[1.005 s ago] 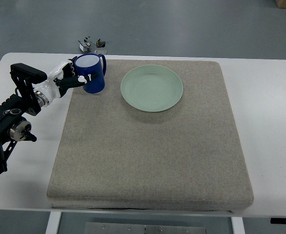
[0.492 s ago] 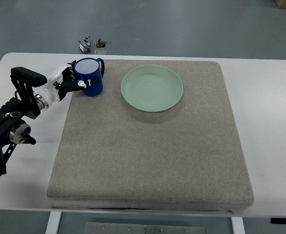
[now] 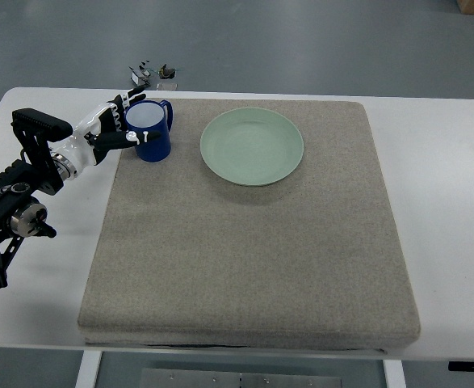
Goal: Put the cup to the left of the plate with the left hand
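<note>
Cup stood upright on the mat, the left hand open round its body, the plate beyond it. It looked rigid, glazed and likely slippery, so the body grip suited it.

**Blue cup upright left of green plate**

The blue cup, white inside, stands upright on the grey mat's far-left corner, handle toward the plate. The round, pale green plate lies flat just to its right, apart from it.
</note>
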You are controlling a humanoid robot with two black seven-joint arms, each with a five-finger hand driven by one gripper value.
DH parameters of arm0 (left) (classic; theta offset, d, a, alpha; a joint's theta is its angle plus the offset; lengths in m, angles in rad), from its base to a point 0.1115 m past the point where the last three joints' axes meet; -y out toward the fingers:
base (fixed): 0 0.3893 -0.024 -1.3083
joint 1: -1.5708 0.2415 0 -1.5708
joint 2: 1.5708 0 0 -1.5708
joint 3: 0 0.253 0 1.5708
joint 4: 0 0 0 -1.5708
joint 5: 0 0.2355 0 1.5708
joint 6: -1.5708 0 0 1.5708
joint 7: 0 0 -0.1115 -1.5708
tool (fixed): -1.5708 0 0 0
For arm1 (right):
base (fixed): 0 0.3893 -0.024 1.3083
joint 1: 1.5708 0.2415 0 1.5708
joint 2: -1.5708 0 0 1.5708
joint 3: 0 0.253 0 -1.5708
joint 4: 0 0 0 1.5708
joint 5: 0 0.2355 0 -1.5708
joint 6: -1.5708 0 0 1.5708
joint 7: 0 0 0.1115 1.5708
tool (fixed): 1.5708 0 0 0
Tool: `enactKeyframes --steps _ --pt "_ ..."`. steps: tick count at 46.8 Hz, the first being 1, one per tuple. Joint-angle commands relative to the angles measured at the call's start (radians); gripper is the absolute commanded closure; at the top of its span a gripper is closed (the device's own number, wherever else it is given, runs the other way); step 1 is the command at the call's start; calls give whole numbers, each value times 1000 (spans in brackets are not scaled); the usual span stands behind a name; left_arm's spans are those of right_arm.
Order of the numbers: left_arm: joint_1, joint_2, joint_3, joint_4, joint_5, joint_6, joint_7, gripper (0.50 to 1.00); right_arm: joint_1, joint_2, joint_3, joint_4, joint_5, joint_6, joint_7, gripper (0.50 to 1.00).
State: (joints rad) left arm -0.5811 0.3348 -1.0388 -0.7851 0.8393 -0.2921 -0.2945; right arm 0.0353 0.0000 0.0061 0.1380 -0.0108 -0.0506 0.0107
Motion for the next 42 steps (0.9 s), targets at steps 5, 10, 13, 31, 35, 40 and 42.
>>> enactKeyframes --steps 5,10,13,31,35,40,42 --pt "-28 67 3 1 -167 -25 15 501 0 0 0 0 0 0 0 566" --pt "-85 127 13 18 -275 -78 31 501 0 0 0 0 0 0 0 566" --pt "-115 156 13 38 -322 -116 72 501 0 0 0 0 0 0 0 566" --pt "-269 151 11 158 -661 -251 385 501 0 0 0 0 0 0 0 566" --pt "-276 147 11 171 -742 -266 452 501 0 0 0 0 0 0 0 566" --pt "-284 142 9 178 -828 -266 528 501 0 0 0 -1 0 0 0 566" --pt "-286 141 9 178 -853 -268 544 501 0 0 0 0 0 0 0 566"
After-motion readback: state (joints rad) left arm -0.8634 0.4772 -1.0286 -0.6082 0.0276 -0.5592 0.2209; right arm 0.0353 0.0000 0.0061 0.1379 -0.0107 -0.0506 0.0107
